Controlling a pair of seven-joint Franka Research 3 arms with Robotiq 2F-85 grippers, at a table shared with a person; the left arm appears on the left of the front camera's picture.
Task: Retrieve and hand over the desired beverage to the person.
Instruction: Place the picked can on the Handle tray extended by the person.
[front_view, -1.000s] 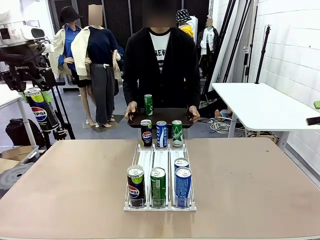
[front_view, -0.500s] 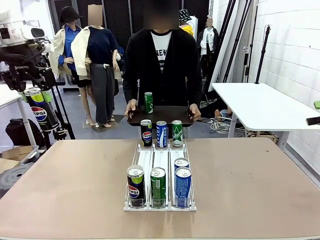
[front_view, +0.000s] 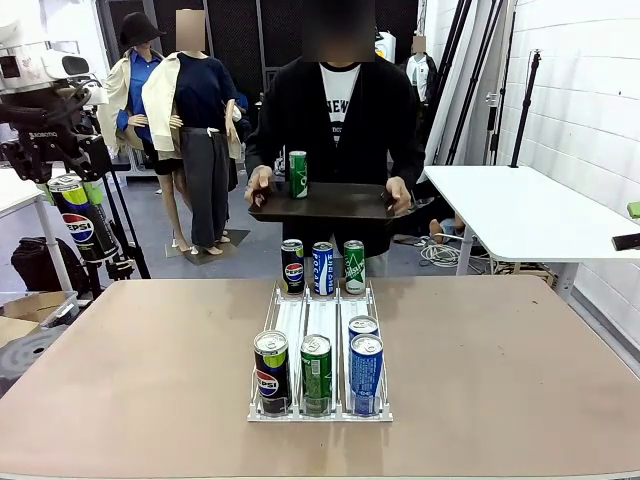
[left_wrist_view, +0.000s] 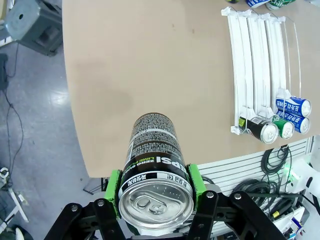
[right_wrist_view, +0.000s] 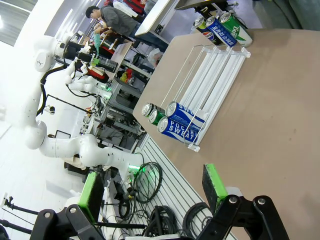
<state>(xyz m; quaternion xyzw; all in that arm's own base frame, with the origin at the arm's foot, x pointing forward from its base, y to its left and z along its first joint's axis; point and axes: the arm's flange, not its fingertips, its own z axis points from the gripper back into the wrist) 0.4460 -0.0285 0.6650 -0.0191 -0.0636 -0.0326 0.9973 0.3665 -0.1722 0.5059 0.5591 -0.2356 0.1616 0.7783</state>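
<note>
My left gripper (front_view: 70, 190) hangs at the far left, beyond the table's edge, shut on a black Pepsi can (front_view: 78, 218). In the left wrist view the green pads (left_wrist_view: 114, 187) clamp that Pepsi can (left_wrist_view: 155, 170) high above the table's corner. The person (front_view: 340, 110) stands at the far side, both hands holding a dark tray (front_view: 330, 205) with a green can (front_view: 297, 173) upright on it. My right gripper (right_wrist_view: 152, 192) is open with nothing between its fingers, off the table's side.
A white three-lane rack (front_view: 320, 318) sits mid-table, with cans at its near end (front_view: 316, 373) and three at its far end (front_view: 322, 268). The rack (left_wrist_view: 260, 60) also appears from above. A white side table (front_view: 520, 210) stands at right.
The person has raised the tray with the green can higher and straightened up. Neither arm has moved.
</note>
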